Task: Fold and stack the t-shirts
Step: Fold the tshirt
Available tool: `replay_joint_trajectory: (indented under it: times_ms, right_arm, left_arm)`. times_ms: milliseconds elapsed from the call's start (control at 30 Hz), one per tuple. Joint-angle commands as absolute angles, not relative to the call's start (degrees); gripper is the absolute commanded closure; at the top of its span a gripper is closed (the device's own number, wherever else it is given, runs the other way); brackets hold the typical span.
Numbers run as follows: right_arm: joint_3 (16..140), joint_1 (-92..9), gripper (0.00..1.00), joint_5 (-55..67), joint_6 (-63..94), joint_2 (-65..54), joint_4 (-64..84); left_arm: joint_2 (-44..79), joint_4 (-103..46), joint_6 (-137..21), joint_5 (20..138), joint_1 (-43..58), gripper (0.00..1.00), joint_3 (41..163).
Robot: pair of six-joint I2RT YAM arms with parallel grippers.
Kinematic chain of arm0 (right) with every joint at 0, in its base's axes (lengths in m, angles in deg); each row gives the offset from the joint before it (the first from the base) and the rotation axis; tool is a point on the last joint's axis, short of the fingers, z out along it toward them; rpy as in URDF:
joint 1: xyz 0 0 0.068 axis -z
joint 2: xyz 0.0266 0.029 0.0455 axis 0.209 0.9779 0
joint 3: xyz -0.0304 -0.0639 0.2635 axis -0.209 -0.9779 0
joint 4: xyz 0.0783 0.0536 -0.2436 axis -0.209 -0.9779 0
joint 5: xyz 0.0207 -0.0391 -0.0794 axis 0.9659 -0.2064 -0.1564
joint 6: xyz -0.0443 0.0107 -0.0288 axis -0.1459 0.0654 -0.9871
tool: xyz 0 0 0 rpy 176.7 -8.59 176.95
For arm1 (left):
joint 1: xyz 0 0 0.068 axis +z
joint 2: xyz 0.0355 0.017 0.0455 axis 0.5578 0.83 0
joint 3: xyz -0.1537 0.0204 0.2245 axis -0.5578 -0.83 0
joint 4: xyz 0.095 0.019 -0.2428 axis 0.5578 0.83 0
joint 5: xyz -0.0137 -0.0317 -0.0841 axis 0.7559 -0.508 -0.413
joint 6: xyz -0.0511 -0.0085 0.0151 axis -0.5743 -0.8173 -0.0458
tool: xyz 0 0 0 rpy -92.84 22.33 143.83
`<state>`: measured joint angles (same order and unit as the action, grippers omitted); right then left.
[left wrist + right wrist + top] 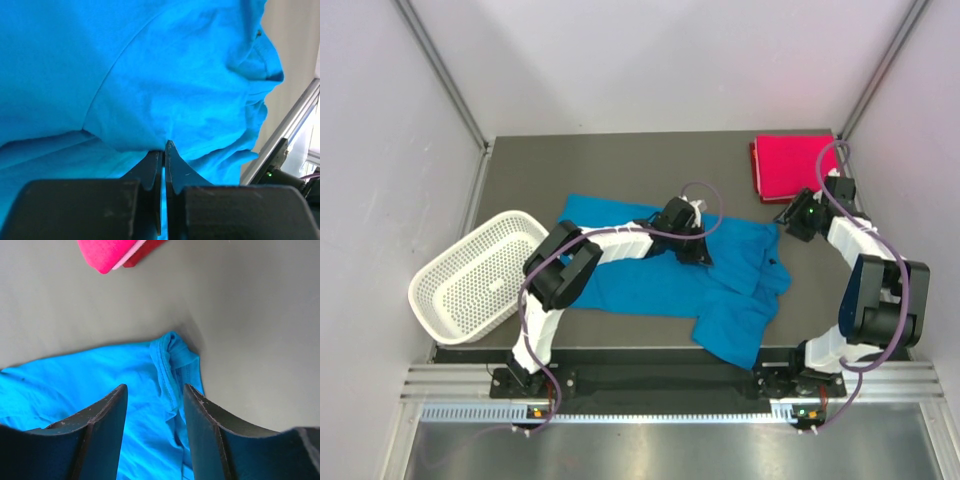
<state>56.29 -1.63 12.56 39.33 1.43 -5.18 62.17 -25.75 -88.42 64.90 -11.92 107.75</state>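
The bright blue t-shirt (660, 280) lies spread across the middle of the table, rumpled at its right end. My left gripper (697, 245) rests on its upper middle. In the left wrist view its jaws (164, 148) are closed, pinching a fold of the blue cloth (165, 85). My right gripper (788, 222) is at the shirt's upper right corner. In the right wrist view it (155, 390) is open, its jaws straddling the bunched hem (172, 360) just above it. The pink-red t-shirt (790, 165) lies folded at the back right, and its edge shows in the right wrist view (112, 252).
A white mesh basket (480, 275) sits tilted at the table's left edge. The dark grey table (620, 160) is walled in by pale panels on three sides. A metal rail (660, 385) runs along the near edge by the arm bases.
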Motion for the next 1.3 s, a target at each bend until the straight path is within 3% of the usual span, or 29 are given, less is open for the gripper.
replay_joint_trajectory:
  times_ms: [0, 500, 567, 633, 767, 1267]
  right_arm:
    - [56.43, -0.81, 0.51, 12.85, 38.71, 1.88, -2.22]
    - [54.33, -0.55, 0.56, 15.57, 40.29, 4.25, 1.47]
    - [54.15, -0.55, 0.57, 16.36, 40.91, 4.69, 2.09]
    - [54.15, -0.64, 0.57, 16.45, 41.08, 4.96, 2.09]
    - [53.88, -0.46, 0.58, 16.02, 41.35, 4.52, 1.56]
    - [53.09, 0.86, 0.56, 17.42, 42.32, 2.50, 1.21]
  left_arm:
    - [60.78, -21.77, -88.61, 64.01, -12.24, 1.00, 112.71]
    - [57.25, -5.43, -87.57, 69.97, -12.15, 1.00, 115.35]
    - [58.04, -3.40, -86.42, 71.47, -11.89, 0.93, 117.45]
    - [58.05, -1.19, -84.32, 74.79, -12.06, 0.75, 118.86]
    - [55.59, -2.94, -78.78, 79.11, -14.42, 0.64, 120.53]
    - [63.85, -4.79, -68.31, 89.58, -29.90, 0.50, 129.42]
